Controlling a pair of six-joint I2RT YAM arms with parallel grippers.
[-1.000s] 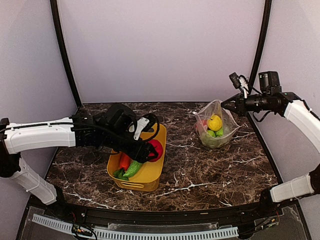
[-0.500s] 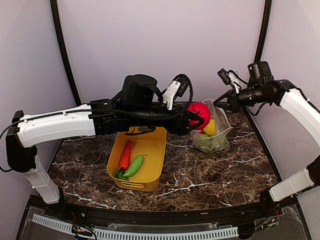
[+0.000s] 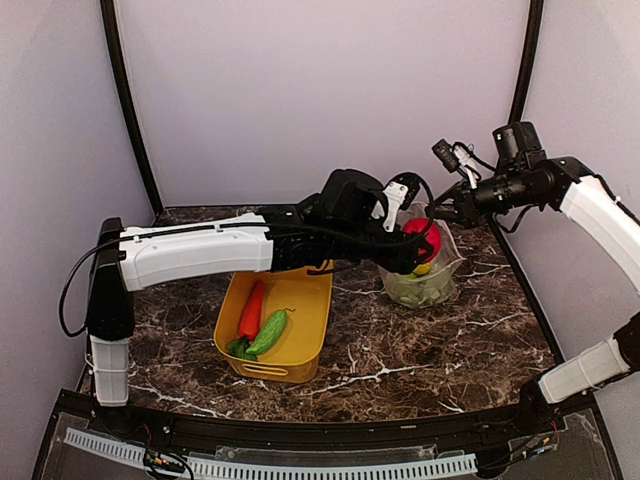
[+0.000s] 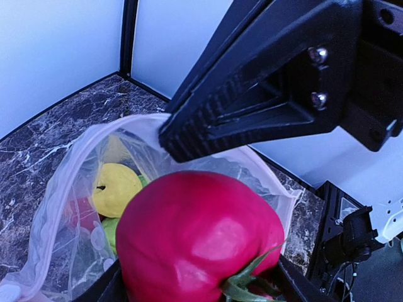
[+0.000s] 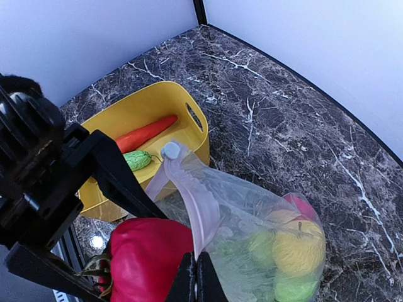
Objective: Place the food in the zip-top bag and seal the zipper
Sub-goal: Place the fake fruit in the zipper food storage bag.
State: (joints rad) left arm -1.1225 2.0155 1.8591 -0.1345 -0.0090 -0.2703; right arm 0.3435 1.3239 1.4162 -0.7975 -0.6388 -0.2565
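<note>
Top, left-wrist and right-wrist views. The left gripper, at the end of its outstretched arm, was clamped on a glossy red round plastic toy fruit with a green stalk. It held the fruit at the open mouth of the clear floppy zip-top bag with whitish dots. One ribbed black finger of the right gripper lay against the rim of the bag. The right gripper was pressed together on the raised rim of the bag, pinching the pale pinkish zipper strip and lifting that edge, so the mouth stood unsealed. Inside the bag lay a yellow toy lemon, green pieces and another red piece. The bag stood at the far right of the dark marbled table. Well apart from it, a yellow plastic tub held an orange-red toy carrot, a green toy cucumber just beside it, and something dark green that could not be identified.
</note>
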